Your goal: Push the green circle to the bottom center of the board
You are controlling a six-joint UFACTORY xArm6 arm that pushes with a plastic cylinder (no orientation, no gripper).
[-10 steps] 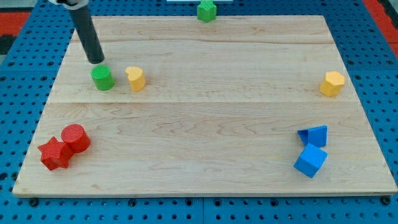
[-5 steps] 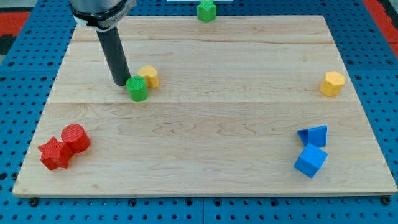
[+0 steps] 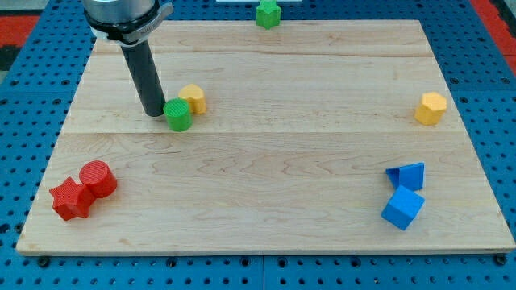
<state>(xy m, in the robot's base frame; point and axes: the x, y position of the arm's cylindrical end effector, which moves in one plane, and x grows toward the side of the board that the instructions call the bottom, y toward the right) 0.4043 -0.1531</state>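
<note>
The green circle is a small green cylinder standing on the wooden board, left of centre in the upper half. My tip is at its left side, touching or nearly touching it. A yellow block sits right behind the green circle at its upper right, touching it.
A red star and a red cylinder sit at the bottom left. Two blue blocks are at the bottom right. A yellow hexagonal block is at the right edge. A green block sits at the top edge.
Over the second my tip moved right and down, pushing the green circle right against the yellow block, which shifted right too. In the last half second little changed.
</note>
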